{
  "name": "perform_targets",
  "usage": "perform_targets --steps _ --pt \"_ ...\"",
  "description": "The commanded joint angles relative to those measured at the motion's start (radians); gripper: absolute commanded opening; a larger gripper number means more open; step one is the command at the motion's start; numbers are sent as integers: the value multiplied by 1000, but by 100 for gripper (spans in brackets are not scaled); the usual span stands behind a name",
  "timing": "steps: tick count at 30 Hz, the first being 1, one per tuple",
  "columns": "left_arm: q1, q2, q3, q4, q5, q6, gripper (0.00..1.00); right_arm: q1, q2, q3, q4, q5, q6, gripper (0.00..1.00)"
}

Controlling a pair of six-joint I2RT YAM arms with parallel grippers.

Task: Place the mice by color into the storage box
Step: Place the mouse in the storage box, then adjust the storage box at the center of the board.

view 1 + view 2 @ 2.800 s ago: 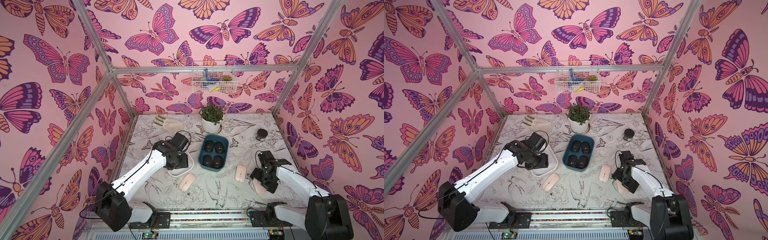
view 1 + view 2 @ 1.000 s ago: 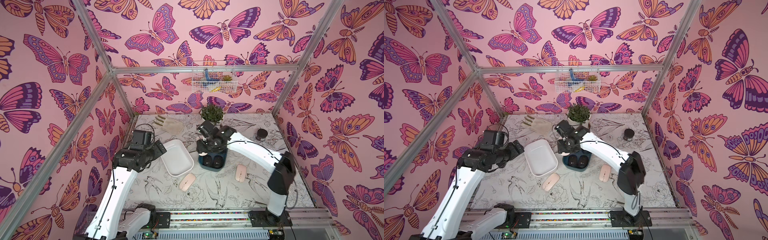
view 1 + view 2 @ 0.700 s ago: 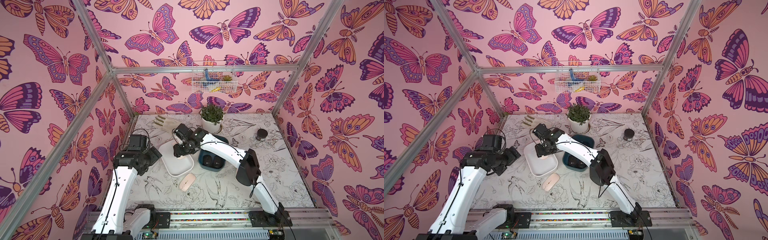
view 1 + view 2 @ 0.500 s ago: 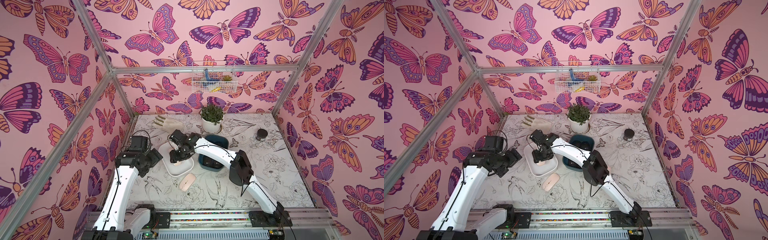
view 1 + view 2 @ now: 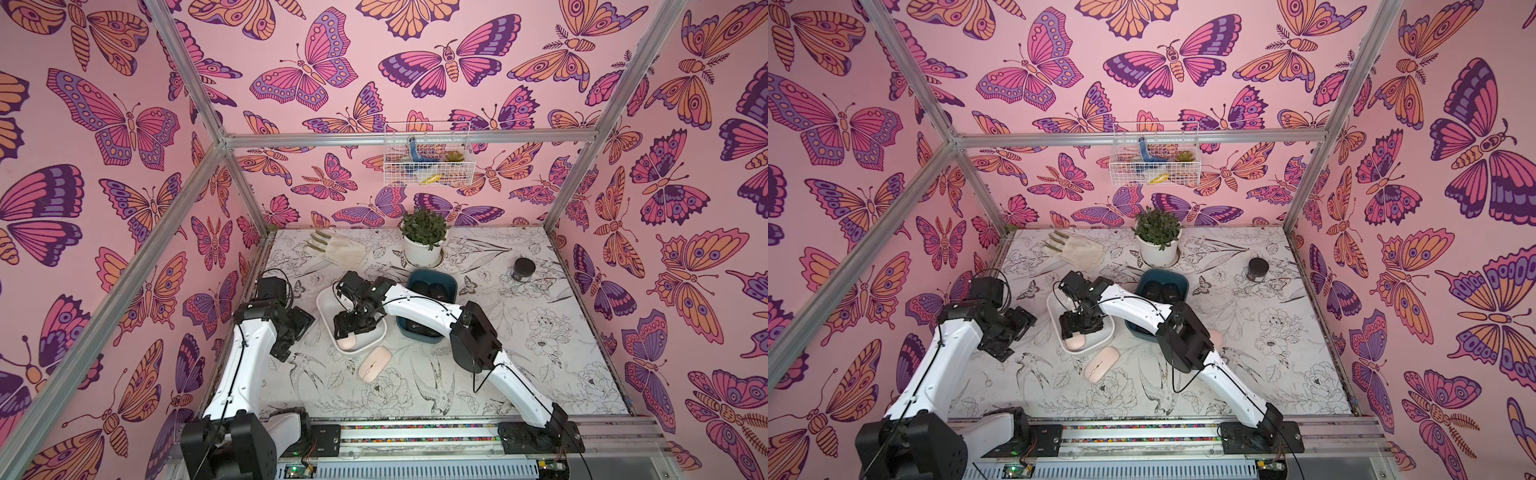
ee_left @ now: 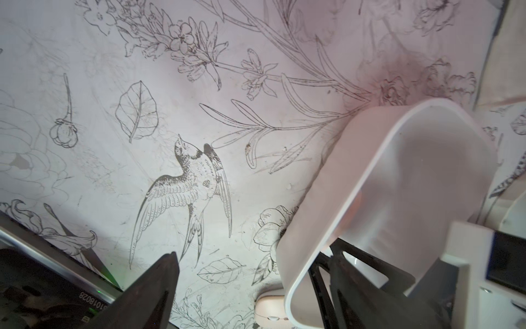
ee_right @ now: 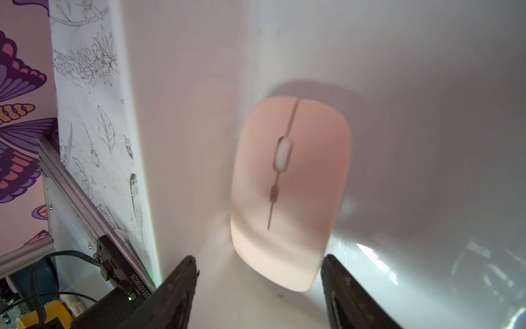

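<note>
A pale-pink mouse lies in the near end of the white storage box. My right gripper hangs open just over it; the mouse's end sits between the fingertips with a gap on each side. Another pink mouse lies on the table in front of that box. A third pink mouse peeks out behind my right elbow. Black mice fill the blue box. My left gripper is open and empty, left of the white box.
A potted plant and a beige glove stand at the back. A black round jar sits at the back right. A wire basket hangs on the back wall. The rail runs along the front edge.
My right arm swung from over the blue box to the white box, opened and let the pink mouse go inside. The left gripper opened wider beside the box.
</note>
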Motion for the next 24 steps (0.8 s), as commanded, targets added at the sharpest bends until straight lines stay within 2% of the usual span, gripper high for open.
perform_targets --steps 1,5,7,12,19,24 --pt "10 54 -14 45 18 10 71 -17 -90 -58 63 -42 51 76" --pt "9 196 -13 111 54 34 48 -46 -216 -165 106 -39 77 76" --pt "1 253 -3 152 65 44 45 -65 -312 -259 112 -9 86 76" --pt "-91 395 99 205 66 73 43 -166 -600 -595 64 120 137 75" --pt "-184 529 205 243 48 76 42 -376 -984 -996 -63 257 173 75" --pt "-239 626 324 245 34 119 43 -475 -1126 -1178 -119 327 200 74"
